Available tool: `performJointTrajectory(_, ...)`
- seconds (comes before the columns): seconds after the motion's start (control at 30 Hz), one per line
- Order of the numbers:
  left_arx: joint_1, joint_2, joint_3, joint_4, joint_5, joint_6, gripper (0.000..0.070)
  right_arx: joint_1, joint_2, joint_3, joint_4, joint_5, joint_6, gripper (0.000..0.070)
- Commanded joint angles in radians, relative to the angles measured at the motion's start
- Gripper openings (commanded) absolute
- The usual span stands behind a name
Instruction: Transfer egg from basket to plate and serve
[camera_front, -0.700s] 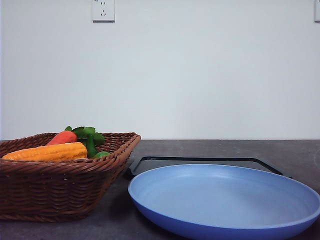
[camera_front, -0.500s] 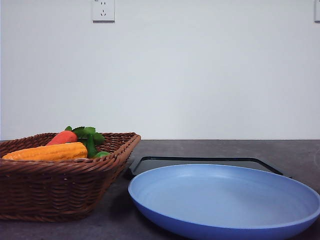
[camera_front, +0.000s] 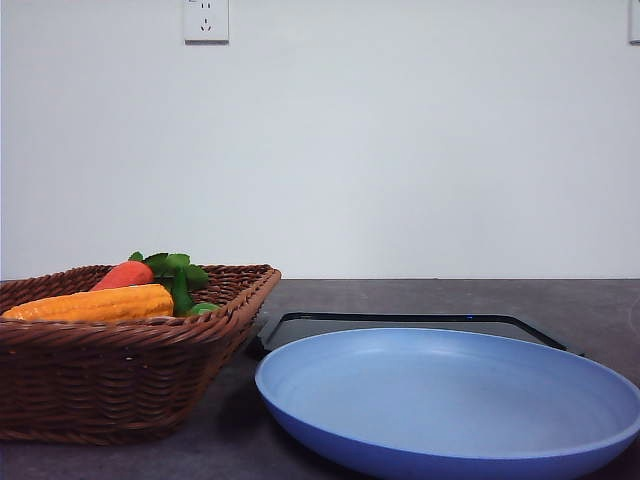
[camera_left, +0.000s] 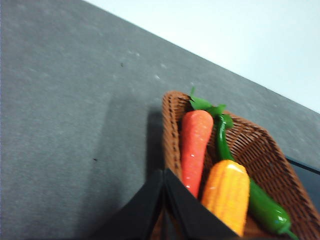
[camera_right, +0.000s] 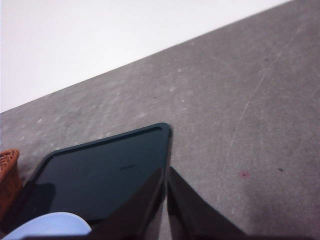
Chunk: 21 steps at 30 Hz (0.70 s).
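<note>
Dark grey speckled tabletop (camera_front: 420, 300) before a plain white wall carrying a white socket plate (camera_front: 207, 20). On the table's left side: a large shallow dark-brown woven wicker basket (camera_front: 120, 375), rectangular with flared sides. Basket contents seen: one orange-red carrot with green leaves (camera_left: 195, 145), one yellow-orange corn cob (camera_left: 226, 195), one glossy green pepper (camera_left: 260, 207), lying side by side and touching; the small pinkish-brown egg cannot be made out among them, either view. Just beside the basket, to its right: a wide shallow round light-blue plate with raised rim (camera_front: 450, 400), nothing on it. Behind the plate, partly overlapped by it: a flat black rectangular tray with rounded corners (camera_front: 400, 325). Left gripper (camera_left: 164, 200): black fingers drawn together to a point, nothing between them, above the basket's near edge beside the carrot. Right gripper (camera_right: 166, 205): black fingers nearly meeting, narrow gap, holding nothing, above the tray's corner.
</note>
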Motion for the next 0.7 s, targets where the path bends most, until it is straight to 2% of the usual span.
performJointTrajectory(0.0, 0.001, 0.030, 0.043, 0.012, 0.023, -0.010, 0.0000, 0.001, 0.017, 0.050, -0.007, -0.003, 0.023, 0.0000)
performJointTrajectory(0.13, 0.001, 0.139, 0.108, 0.016, 0.084, -0.005, 0.0000, 0.001, 0.099, 0.145, -0.053, -0.005, 0.013, 0.0000)
performJointTrajectory(0.33, 0.001, 0.354, 0.229, 0.014, 0.197, 0.055, 0.0000, 0.001, 0.282, 0.307, -0.134, -0.059, -0.062, 0.0000)
performJointTrajectory(0.47, 0.001, 0.521, 0.327, -0.001, 0.330, 0.085, 0.0000, 0.001, 0.422, 0.407, -0.212, -0.114, -0.130, 0.0000)
performJointTrajectory(0.57, -0.002, 0.651, 0.414, -0.060, 0.441, 0.130, 0.0000, 0.001, 0.531, 0.468, -0.282, -0.161, -0.175, 0.0000)
performJointTrajectory(0.67, -0.022, 0.769, 0.501, -0.158, 0.501, 0.192, 0.0000, 0.001, 0.632, 0.504, -0.339, -0.219, -0.193, 0.0000)
